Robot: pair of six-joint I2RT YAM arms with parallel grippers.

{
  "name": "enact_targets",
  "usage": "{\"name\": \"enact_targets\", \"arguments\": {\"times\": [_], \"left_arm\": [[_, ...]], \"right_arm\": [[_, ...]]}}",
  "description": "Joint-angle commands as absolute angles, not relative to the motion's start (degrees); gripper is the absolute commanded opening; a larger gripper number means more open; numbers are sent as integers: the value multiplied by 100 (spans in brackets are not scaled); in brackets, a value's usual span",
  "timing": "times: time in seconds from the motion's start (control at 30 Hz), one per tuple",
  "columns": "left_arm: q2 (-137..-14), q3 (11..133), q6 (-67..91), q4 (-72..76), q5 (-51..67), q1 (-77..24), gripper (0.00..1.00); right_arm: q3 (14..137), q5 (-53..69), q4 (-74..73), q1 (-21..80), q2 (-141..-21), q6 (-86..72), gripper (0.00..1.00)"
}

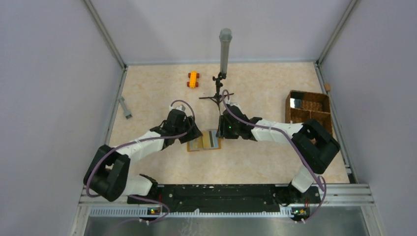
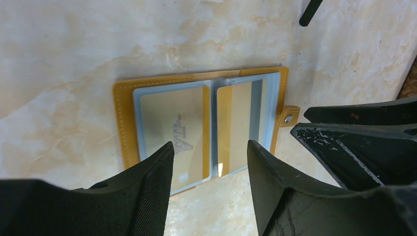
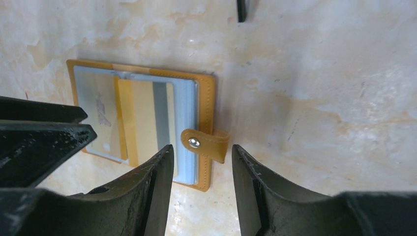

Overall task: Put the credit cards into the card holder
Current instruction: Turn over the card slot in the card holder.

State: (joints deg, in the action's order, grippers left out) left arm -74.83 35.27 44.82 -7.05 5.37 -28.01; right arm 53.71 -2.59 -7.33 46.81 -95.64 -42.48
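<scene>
The mustard-orange card holder (image 1: pixel 204 141) lies open and flat on the table between both grippers. In the left wrist view the holder (image 2: pixel 125 123) shows clear sleeves holding two cards: a pale card with "VIP" lettering (image 2: pixel 172 123) on the left and a card with a grey stripe (image 2: pixel 241 123) on the right. Both also show in the right wrist view, the VIP card (image 3: pixel 98 113) and the striped card (image 3: pixel 147 118), beside the snap tab (image 3: pixel 204 143). My left gripper (image 2: pixel 210 150) is open and empty over the holder's back edge. My right gripper (image 3: pixel 201 150) is open and empty by the snap tab.
An orange toy car (image 1: pixel 193 79) sits at the back. A black tripod with a grey cylinder (image 1: pixel 223 54) stands just behind the holder. A brown wicker basket (image 1: pixel 309 112) is at the right. A small grey object (image 1: pixel 125 107) lies by the left wall.
</scene>
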Motion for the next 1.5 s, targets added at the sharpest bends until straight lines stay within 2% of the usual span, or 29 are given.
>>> {"name": "enact_targets", "arguments": {"times": [0.0, 0.37, 0.9, 1.0, 1.13, 1.33, 1.47], "left_arm": [[-7882, 3778, 4730, 131, 1019, -2869, 57], [-8573, 4051, 4659, 85, 912, -3086, 54], [-8815, 4618, 4650, -407, 579, -3558, 48], [-8927, 4786, 4609, -571, 509, -3658, 48], [-8843, 4807, 4509, -870, 274, -3689, 50], [-8009, 4621, 4216, -1330, -239, -3683, 63], [-7393, 4359, 4099, -1615, -677, -3647, 71]], "right_arm": [[5427, -344, -692, 4485, -9479, -4124, 47], [5370, -22, -432, 4426, -9768, -4205, 37], [5361, -18, -493, 4434, -9850, -4292, 8], [5368, -40, -546, 4430, -9845, -4300, 6], [5358, -135, -638, 4434, -9735, -4286, 9], [5102, -102, -642, 4458, -9163, -4171, 33], [4914, -23, -543, 4634, -8802, -4136, 37]]}}
